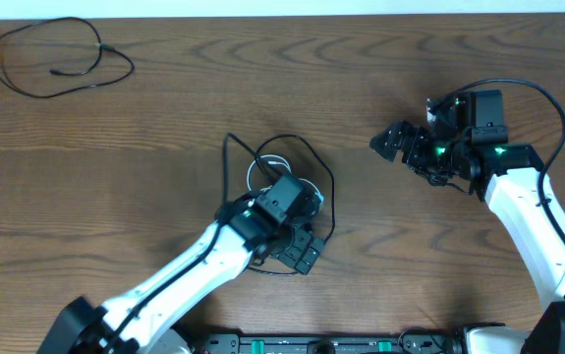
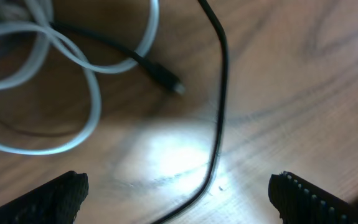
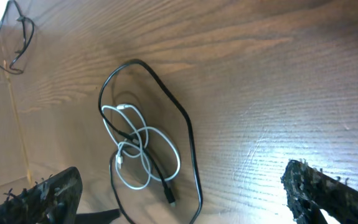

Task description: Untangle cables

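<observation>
Left tool (image 2: 182, 198), right tool (image 3: 186, 194) spread wide, empty; wood-grain table (image 1: 164, 118) bears cables (image 3: 129, 144).

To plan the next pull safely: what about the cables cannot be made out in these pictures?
Overhead: the left end effector and its arm cover most of the bundle; little of the white cable shows.
Left wrist: the white cable is blurred and cut off by the left edge.
Right wrist: the bundle's black cable leaves the bottom edge; the separate black cable is too small for plugs.

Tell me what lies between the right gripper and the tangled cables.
Nothing: only bare table between right gripper and tangled cables, clearest in the overhead view.
</observation>
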